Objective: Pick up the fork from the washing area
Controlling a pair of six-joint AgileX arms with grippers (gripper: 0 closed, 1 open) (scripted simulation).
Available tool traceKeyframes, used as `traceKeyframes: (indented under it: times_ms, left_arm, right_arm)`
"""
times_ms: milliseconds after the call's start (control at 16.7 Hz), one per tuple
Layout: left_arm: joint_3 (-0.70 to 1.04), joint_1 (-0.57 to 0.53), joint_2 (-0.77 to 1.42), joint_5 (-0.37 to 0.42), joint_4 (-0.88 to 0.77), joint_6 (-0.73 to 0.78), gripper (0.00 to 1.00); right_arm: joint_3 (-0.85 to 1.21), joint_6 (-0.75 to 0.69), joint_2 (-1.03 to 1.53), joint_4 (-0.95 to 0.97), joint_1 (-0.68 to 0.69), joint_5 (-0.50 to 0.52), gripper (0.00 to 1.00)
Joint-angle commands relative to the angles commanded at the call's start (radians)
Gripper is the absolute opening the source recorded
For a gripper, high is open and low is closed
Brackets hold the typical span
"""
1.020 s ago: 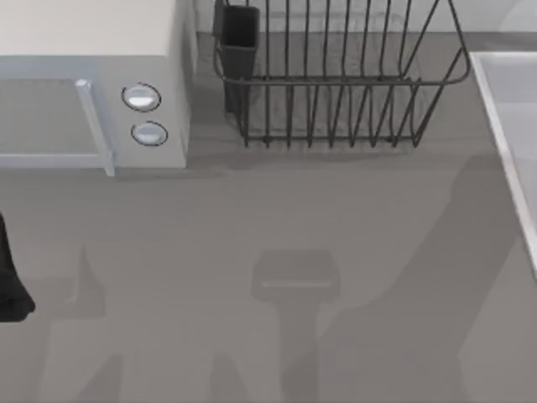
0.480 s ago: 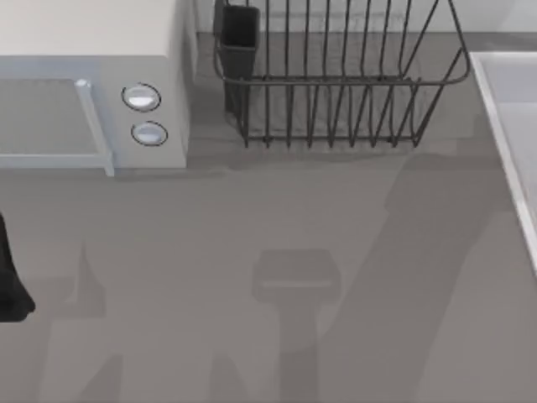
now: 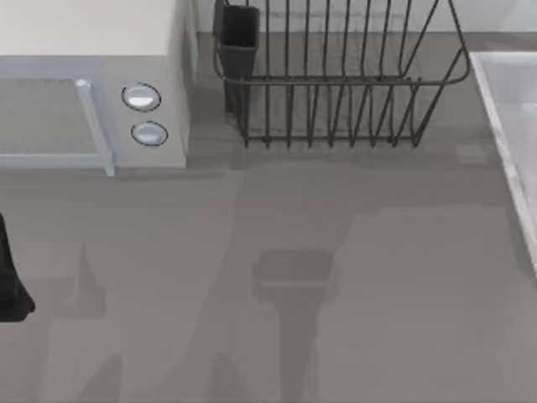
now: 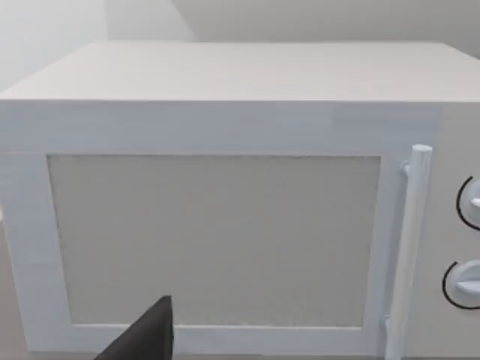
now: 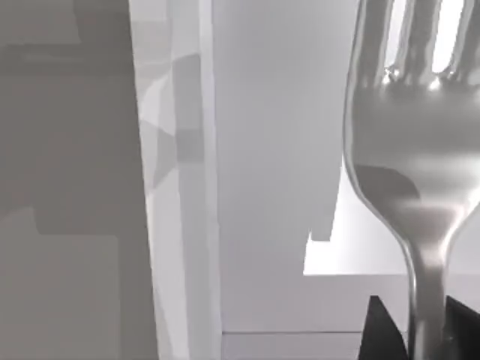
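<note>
Fork (image 5: 409, 150) filled the near field of the right wrist view: tines up, bowl broad and shiny, neck narrowing down between two dark jaw tips of the right gripper (image 5: 415, 330). Jaws appeared clamped on the fork's neck, though the contact faces themselves were cut off at the frame edge. Behind the fork lay the pale floor of the washing area (image 5: 270, 135), with its raised light rim (image 5: 176, 187) running past and grey surface beyond it. Fork looked to hang above the basin, not resting in it; height could not be judged.

From above, the basin rim (image 3: 503, 143) sat at the surface's right edge. Dark wire dish rack (image 3: 336, 84) stood at the far edge, just beside the basin. White microwave (image 3: 92, 84) occupied the far-left corner. Left arm (image 3: 10, 277) sat parked at the left edge, its wrist camera facing the microwave door (image 4: 214, 240); state of its jaws could not be told.

Risks, as judged: grip was on a thin, slick neck, so the fork could pivot or slip under its own head weight. A sideways swing might clip the basin rim or the rack wires.
</note>
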Motion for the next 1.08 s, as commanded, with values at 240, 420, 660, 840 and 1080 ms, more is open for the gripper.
traceKeyframes:
  times_ms: [240, 420, 660, 840, 1080]
  left_arm:
    - [0.0, 0.0, 0.0, 0.0, 0.0, 0.0, 1.0]
    - [0.0, 0.0, 0.0, 0.0, 0.0, 0.0, 1.0]
    - [0.0, 0.0, 0.0, 0.0, 0.0, 0.0, 1.0]
    - [0.0, 0.0, 0.0, 0.0, 0.0, 0.0, 1.0]
    - [0.0, 0.0, 0.0, 0.0, 0.0, 0.0, 1.0]
  right_arm:
    - [-0.09, 0.259, -0.134, -0.06, 0.269, 0.004, 0.0]
    - [-0.145, 0.386, -0.216, -0.093, 0.396, 0.006, 0.0]
    - [-0.163, 0.418, -0.242, -0.103, 0.429, 0.007, 0.0]
    - [-0.162, 0.419, -0.238, -0.098, 0.425, 0.004, 0.0]
    - [-0.27, 0.419, -0.23, 0.016, 0.427, 0.005, 0.0]
